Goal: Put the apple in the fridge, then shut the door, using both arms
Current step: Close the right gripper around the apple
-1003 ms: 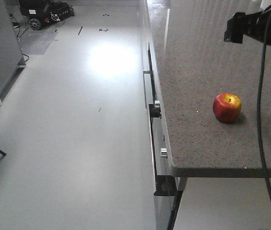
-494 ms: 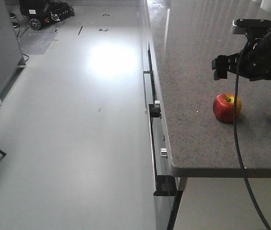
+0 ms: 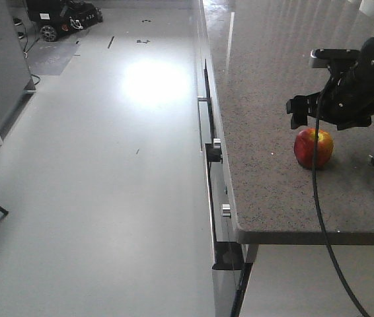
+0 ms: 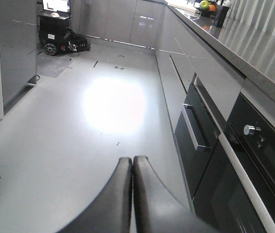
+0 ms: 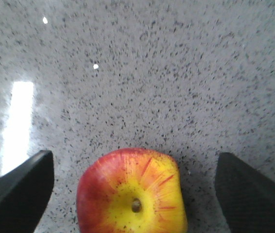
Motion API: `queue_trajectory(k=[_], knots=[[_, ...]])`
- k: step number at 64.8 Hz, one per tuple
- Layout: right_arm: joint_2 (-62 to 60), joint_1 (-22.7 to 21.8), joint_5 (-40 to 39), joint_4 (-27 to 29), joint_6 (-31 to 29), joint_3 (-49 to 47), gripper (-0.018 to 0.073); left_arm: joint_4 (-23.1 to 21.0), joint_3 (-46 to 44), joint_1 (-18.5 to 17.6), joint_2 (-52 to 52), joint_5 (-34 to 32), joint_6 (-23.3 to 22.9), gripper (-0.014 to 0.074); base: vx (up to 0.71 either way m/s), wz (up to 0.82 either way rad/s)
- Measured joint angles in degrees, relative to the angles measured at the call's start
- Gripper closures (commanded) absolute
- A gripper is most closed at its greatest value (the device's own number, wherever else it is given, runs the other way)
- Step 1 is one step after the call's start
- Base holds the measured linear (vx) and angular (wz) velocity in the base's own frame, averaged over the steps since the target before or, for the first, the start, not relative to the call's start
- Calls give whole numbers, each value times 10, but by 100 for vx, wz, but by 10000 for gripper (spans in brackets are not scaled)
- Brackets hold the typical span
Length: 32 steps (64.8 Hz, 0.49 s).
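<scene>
R gripper (image 5: 132, 161) hangs open over apple (image 5: 132, 194) on countertop (image 5: 152, 73).

Speckled grey stone countertop (image 3: 266, 79) here, glossy, with streaks of light reflected along its far end. One thing sits on it: the apple (image 3: 314, 148), towards the right side, well in from the left edge and set back from the near edge. Looking straight down in the right wrist view, it stands stem up, yellow around the stem and red at the sides, casting a soft shadow on the stone.
</scene>
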Motion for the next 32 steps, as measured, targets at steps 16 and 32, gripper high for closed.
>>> queue_trajectory(k=[16,32], knots=[[32,0,19,0,-3,0,-62,0,0,0,0,0,0,603,0,0],[42,0,24,1,-16,0,-3,0,0,0,0,0,0,603,0,0]])
